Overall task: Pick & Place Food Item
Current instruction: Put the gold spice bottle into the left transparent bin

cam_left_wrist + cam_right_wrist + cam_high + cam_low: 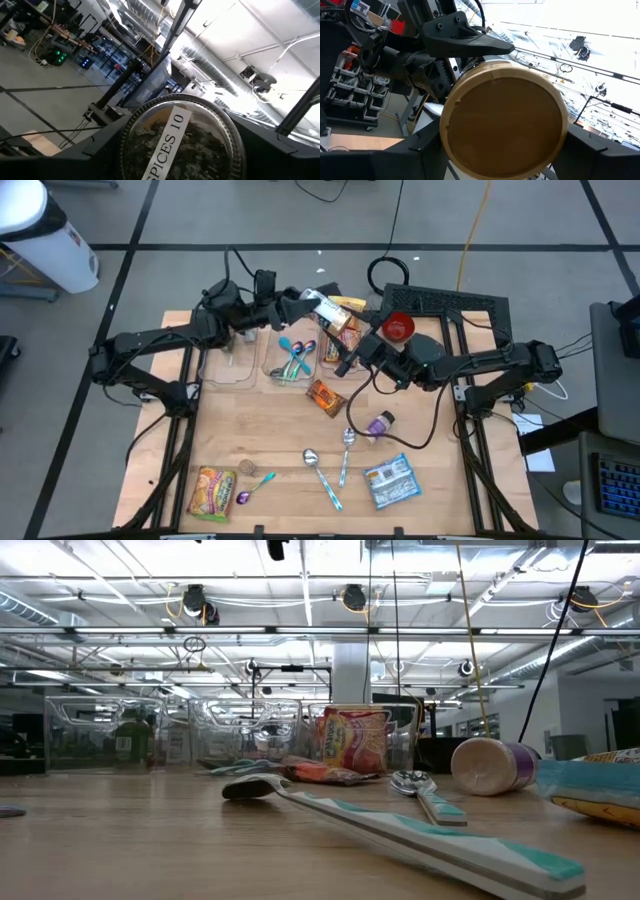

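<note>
A spice jar hangs in the air over the clear bins at the table's far middle, between my two grippers. Its wooden lid faces my right gripper, which is shut on it. Its clear base, labelled "SPICES 10", faces my left gripper. That gripper is open, with one finger on either side of the jar's base end; I cannot tell whether they touch it. The low view shows neither gripper nor the jar. My right gripper pinches the rim of the jar's wooden lid between its two fingers, one on each side. The fingers come from the table's right, slanting up, along the jar's length. The jar is lifted clear above the bins, lying roughly level.
One bin holds blue and pink spoons. Snack packets, metal spoons and a purple-capped jar on its side lie on the wooden table. A red item sits at the far right.
</note>
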Robot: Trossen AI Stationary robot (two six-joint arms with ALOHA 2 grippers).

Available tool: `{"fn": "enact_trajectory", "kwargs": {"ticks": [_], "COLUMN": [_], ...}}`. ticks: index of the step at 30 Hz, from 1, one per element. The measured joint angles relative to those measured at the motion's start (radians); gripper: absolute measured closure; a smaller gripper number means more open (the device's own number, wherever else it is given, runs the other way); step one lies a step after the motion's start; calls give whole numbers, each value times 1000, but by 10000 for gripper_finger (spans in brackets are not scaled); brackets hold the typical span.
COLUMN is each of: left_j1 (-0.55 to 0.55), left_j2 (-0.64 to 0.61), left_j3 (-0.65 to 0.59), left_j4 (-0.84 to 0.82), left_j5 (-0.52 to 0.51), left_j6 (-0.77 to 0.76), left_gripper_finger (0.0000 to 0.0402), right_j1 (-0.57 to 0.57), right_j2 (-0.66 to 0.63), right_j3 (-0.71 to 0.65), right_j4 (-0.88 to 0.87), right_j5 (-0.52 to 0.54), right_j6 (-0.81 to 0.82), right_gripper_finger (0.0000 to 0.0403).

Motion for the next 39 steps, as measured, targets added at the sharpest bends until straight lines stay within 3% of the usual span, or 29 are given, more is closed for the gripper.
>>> {"fn": "enact_trajectory", "kwargs": {"ticks": [15, 39], "left_j1": [-2, -5], "left_j2": [2, -1], "left_j3": [-1, 2], "left_j4": [53, -18], "left_j5": [10, 29], "left_j6": [-103, -86], "left_gripper_finger": [114, 118], "right_j1": [-7, -9], "right_j2": [-1, -2], "right_j3": [0, 1], "right_j4": [3, 2], "right_j5": [-5, -71], "right_j6": [3, 36], "right_gripper_finger": [129, 114]}}
